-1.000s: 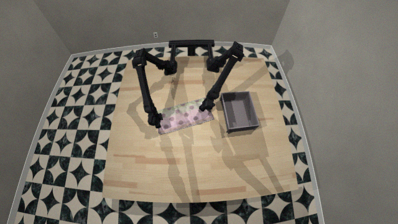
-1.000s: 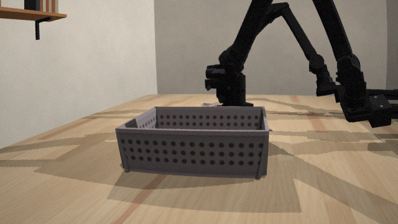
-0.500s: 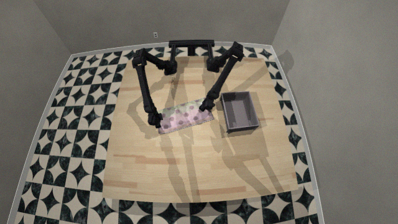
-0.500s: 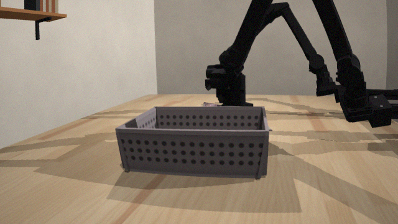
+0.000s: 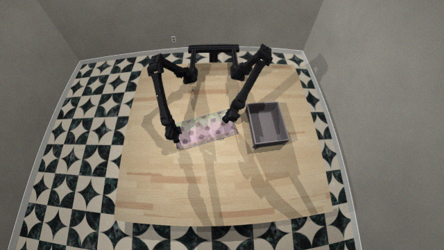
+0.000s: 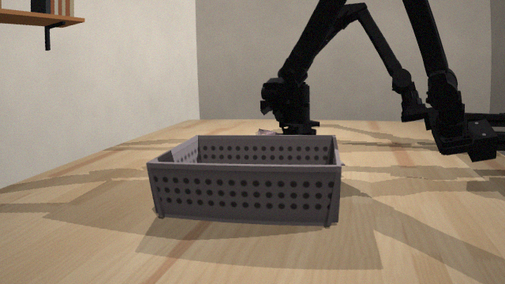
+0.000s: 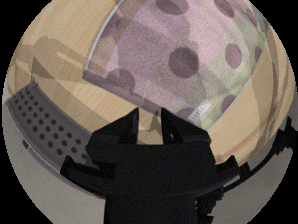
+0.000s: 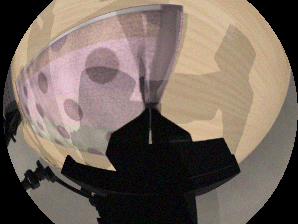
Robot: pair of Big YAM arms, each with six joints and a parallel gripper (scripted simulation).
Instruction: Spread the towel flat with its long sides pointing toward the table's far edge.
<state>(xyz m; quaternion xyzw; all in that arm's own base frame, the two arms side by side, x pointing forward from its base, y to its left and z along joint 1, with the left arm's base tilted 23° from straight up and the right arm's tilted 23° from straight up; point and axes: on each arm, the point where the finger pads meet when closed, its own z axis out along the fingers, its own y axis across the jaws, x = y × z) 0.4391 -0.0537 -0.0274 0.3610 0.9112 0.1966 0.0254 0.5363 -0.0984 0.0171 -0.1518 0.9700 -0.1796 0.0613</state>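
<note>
Top view shows the towel (image 5: 208, 129) (image 6: 267, 132) (image 7: 150, 47) (image 8: 65, 95) on the worktop (image 5: 156, 194) (image 6: 79, 244) (image 7: 55, 65) (image 8: 270, 90), pink with darker spots and a greenish band; its long sides run mostly across from the robot, on a slant, so they do not yet point at the far edge; whether it lies in one layer I cannot tell.

At the short end away from the basket, the right gripper (image 5: 177, 139) (image 8: 150, 111) has its fingers closed together on the towel, the cloth drawn into creases at the tips; at the other short end, the left gripper (image 5: 227, 120) (image 6: 300, 128) (image 7: 150, 111) has its fingers narrowly parted, gripping nothing, tips right by the towel's edge.

Beyond that end, near but apart from the towel, the basket (image 5: 272, 143) (image 6: 245, 193) (image 7: 50, 120) stands upright on the worktop; it is grey, its walls pierced with rows of round holes, and I see nothing inside; off to one side, a wooden shelf (image 6: 39, 18) hangs on the wall.
</note>
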